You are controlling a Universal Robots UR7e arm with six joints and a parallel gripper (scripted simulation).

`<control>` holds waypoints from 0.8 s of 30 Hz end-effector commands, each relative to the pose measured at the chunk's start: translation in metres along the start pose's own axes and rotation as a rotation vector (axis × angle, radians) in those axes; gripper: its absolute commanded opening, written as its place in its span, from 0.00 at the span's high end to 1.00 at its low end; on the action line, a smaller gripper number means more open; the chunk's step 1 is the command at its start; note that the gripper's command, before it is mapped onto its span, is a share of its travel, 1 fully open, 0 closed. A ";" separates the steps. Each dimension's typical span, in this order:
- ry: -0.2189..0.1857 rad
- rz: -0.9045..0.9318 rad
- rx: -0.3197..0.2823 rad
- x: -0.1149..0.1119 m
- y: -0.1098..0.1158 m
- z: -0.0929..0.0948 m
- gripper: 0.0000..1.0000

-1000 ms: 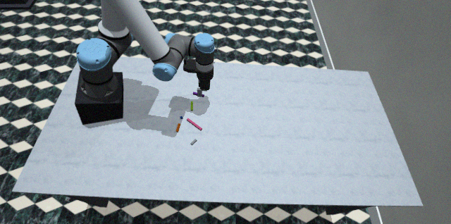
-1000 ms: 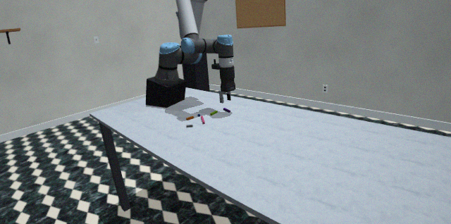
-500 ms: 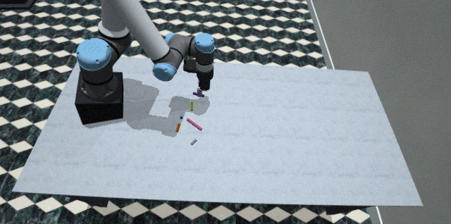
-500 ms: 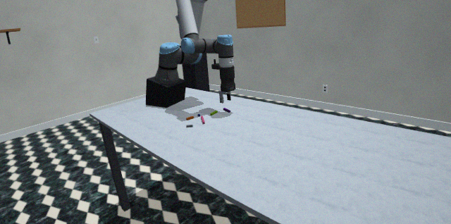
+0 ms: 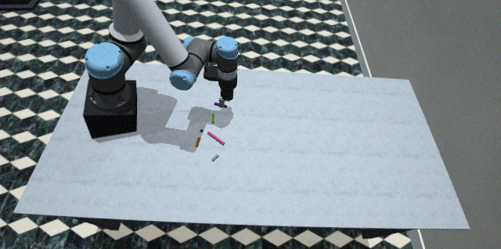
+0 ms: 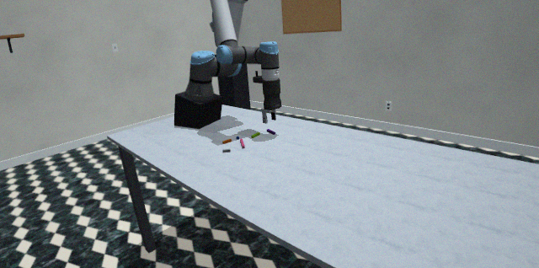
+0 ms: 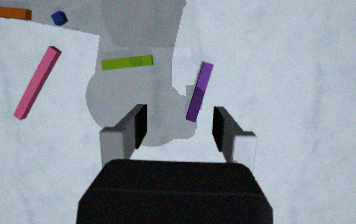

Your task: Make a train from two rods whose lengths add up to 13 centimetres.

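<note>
One purple rod [image 7: 199,91] just ahead of open fingers.

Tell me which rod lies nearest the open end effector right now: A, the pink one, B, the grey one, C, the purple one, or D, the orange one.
C: in the wrist view the purple rod lies just ahead of the open, empty end effector, near its right-hand finger, while the pink rod lies farther off.
</note>
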State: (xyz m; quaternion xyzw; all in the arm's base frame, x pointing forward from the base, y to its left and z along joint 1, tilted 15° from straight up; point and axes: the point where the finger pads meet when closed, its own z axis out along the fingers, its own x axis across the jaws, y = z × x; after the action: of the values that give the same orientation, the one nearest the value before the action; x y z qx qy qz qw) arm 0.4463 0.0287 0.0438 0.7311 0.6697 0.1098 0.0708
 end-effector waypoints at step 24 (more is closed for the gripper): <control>-0.002 -0.001 0.008 -0.131 0.015 0.003 0.00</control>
State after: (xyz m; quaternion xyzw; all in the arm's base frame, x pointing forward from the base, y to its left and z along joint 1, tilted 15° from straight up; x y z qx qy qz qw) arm 0.4536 -0.0614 0.0380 0.7305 0.6711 0.1065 0.0685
